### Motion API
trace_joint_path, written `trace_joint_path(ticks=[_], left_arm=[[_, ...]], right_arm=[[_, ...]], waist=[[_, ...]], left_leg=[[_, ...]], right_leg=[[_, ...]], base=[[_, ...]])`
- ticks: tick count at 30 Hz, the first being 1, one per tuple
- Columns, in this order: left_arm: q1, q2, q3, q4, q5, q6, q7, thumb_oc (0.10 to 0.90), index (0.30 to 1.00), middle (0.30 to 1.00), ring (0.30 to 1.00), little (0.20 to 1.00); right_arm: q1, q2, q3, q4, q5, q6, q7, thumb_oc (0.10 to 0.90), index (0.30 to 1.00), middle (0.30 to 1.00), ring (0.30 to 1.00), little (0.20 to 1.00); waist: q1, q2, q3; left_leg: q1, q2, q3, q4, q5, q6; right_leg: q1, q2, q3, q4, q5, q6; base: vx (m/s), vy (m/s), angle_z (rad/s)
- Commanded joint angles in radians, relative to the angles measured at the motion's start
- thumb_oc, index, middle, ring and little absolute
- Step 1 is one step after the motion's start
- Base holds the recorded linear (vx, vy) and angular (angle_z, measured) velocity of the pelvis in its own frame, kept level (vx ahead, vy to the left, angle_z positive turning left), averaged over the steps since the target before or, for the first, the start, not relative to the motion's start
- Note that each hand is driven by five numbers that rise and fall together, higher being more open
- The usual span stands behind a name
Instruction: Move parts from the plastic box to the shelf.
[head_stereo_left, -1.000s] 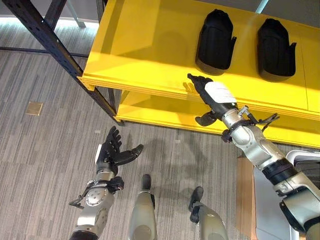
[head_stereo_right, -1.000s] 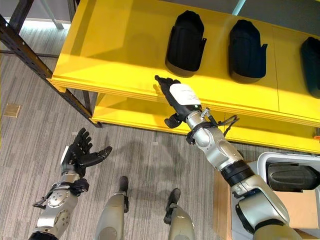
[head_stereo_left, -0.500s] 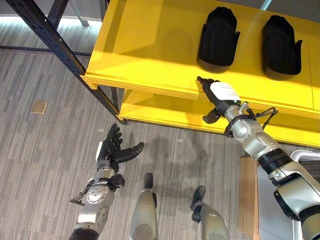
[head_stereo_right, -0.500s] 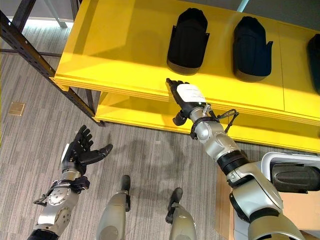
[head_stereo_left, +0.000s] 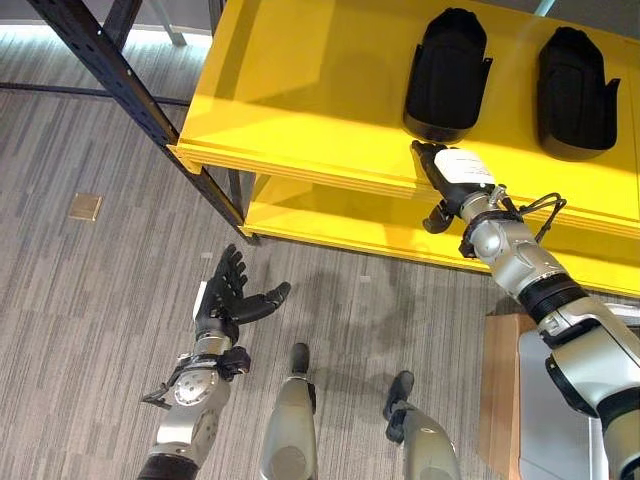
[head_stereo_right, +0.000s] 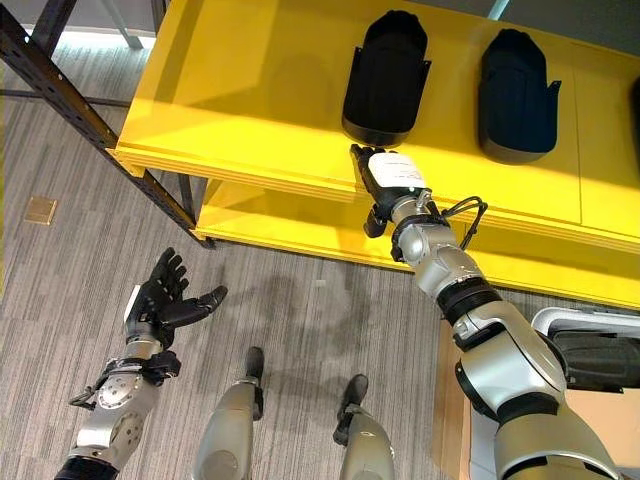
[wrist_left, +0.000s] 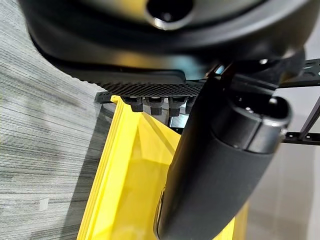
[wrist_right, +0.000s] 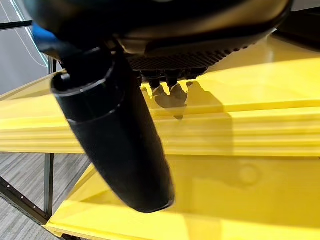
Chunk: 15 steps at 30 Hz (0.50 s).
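While the right hand (head_stereo_left: 452, 175) is moving just over the yellow shelf's (head_stereo_left: 300, 110) front edge—fingers straight, holding nothing—beside a placed black part (head_stereo_left: 445, 75), it should be closing in to push that part further onto the shelf; the left hand (head_stereo_left: 228, 298) is hanging open.

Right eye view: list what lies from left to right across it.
Small tan floor plate → open left hand → open right hand at the yellow shelf's edge → right-hand black moulded part.
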Motion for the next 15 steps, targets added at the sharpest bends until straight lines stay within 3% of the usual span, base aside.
trace_joint_path(ticks=[1, 15], left_arm=[[0.007, 0.065, 0.000, -0.097, 0.008, -0.110, -0.017, 0.900, 1.000, 1.000, 1.000, 1.000], [0.019, 0.075, 0.012, -0.101, -0.004, -0.112, -0.015, 0.900, 1.000, 1.000, 1.000, 1.000]], right_arm=[[-0.151, -0.040, 0.014, -0.007, 0.030, -0.009, -0.073, 0.900, 1.000, 1.000, 1.000, 1.000], [-0.199, -0.079, 0.038, 0.036, 0.079, -0.009, -0.077, 0.900, 1.000, 1.000, 1.000, 1.000]], waist=[[-0.001, -0.035, -0.057], [0.010, -0.045, -0.057]], left_leg=[[-0.157, 0.034, -0.026, 0.080, 0.031, -0.023], [-0.169, 0.027, -0.034, 0.086, 0.029, -0.020]], right_leg=[[0.203, -0.027, 0.003, -0.027, -0.155, 0.003], [0.203, -0.024, -0.002, -0.027, -0.157, 0.002]], base=[[0.02, 0.005, 0.04], [0.00, 0.001, 0.01]])
